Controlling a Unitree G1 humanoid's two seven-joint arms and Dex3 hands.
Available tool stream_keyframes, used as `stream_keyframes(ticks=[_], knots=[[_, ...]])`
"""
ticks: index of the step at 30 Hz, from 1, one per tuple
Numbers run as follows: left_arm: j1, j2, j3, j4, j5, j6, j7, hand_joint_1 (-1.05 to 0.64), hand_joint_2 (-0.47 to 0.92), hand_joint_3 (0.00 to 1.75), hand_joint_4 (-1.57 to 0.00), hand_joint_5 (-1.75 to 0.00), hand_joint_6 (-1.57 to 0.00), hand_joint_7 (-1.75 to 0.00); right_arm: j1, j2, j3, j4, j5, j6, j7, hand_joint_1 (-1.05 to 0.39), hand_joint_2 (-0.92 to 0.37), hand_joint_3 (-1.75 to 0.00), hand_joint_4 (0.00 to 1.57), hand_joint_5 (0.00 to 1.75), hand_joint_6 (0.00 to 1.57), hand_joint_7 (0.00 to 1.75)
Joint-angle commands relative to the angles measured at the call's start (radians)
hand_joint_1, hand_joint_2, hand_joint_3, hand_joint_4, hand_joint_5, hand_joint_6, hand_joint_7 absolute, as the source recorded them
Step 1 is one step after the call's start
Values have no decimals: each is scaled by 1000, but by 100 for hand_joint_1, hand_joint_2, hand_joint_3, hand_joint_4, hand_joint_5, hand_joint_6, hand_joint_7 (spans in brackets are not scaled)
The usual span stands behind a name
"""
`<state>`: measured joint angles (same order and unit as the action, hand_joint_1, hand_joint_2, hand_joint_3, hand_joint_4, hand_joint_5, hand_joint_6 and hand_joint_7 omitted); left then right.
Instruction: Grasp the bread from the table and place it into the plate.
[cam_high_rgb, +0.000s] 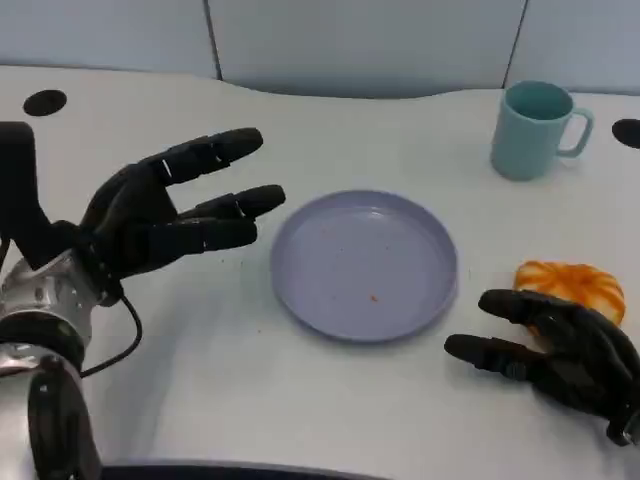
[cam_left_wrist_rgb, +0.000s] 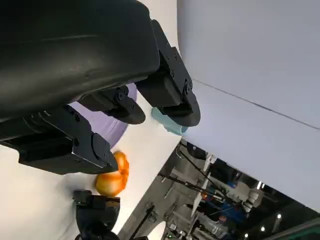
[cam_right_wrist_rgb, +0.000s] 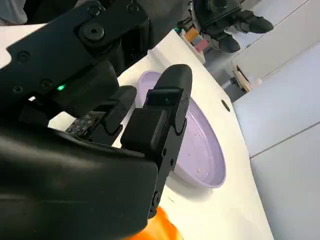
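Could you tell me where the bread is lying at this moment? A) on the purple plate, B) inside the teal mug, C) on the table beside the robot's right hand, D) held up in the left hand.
C: the bread lies on the table, right of the bare plate, with the right hand open just in front of it.

The left robot hand (cam_high_rgb: 165, 225) is raised on its silver forearm, fingers apart and stretched forward, holding nothing. The right robot hand (cam_high_rgb: 560, 350) sits low, palm down, its fingers spread and reaching inward, also holding nothing.
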<state>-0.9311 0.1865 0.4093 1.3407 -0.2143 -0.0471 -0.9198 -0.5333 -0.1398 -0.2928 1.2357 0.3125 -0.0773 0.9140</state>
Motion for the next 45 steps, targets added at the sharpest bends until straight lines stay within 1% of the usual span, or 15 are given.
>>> stream_keyframes(ticks=[1,4,10,12,18,25,31,37,38,39,40,41,42,44,45], knots=[[6,-2,15,-8,-22,0,-12,49,91,1,-70,0,-76,0,88,-15,15,45,-37,46,-32,-71,-67,0,107,0,127,0],[7,-5,20,-9,-32,-4,3,51,90,0,-72,-1,-78,-1,88,-14,15,45,-37,45,-32,-71,-67,0,107,0,127,0],[4,-15,55,-9,-65,36,56,63,87,1,-79,-1,-85,-2,89,-13,15,44,-37,45,-33,-71,-67,0,107,0,127,0],[9,-19,49,-12,-58,4,53,64,86,0,-80,-1,-86,-1,89,-13,15,44,-37,45,-33,-71,-67,0,107,0,127,0],[10,-19,38,-10,-50,0,50,60,84,0,-81,-1,-86,-1,90,-13,15,44,-37,45,-32,-71,-67,0,107,0,127,0],[15,-20,47,-8,-69,28,34,59,86,1,-79,0,-84,0,89,-14,15,44,-37,45,-32,-71,-67,0,107,0,127,0],[25,-22,77,-7,-102,73,-5,63,92,4,-70,0,-76,0,90,-15,15,44,-37,45,-30,-71,-67,0,107,0,127,0],[35,-29,71,-14,-100,35,-29,62,92,6,-67,0,-73,0,91,-15,15,43,-37,45,-30,-71,-67,0,107,0,127,0],[35,-30,70,-14,-99,33,-26,62,92,7,-67,0,-73,0,118,15,-1,46,-17,-9,44,-71,-67,0,107,0,127,0],[36,-30,69,-14,-97,29,-22,-33,77,3,-73,-11,-78,-2,128,29,-13,39,3,-42,109,-55,-78,-4,112,3,116,0],[35,-31,72,-14,-100,34,-16,-68,73,2,-65,-34,-80,-3,149,49,-21,45,6,-99,126,-46,-81,-4,111,3,113,1],[35,-31,74,-14,-102,38,-12,-86,69,1,-54,-61,-81,-3,162,61,-25,51,6,-138,131,-45,-84,-4,114,5,112,1],[34,-33,80,-13,-109,47,-6,-97,67,1,-46,-79,-82,-3,170,67,-23,54,-2,-173,107,-45,-87,-4,115,7,111,1],[33,-35,87,-12,-119,65,-1,-103,66,1,-43,-89,-84,-4,172,73,-24,49,4,-193,106,-43,-89,-3,117,9,109,1],[32,-36,90,-12,-124,75,-2,-104,67,1,-42,-92,-85,-4,168,75,-25,43,11,-182,116,-41,-90,-2,113,27,111,1]])
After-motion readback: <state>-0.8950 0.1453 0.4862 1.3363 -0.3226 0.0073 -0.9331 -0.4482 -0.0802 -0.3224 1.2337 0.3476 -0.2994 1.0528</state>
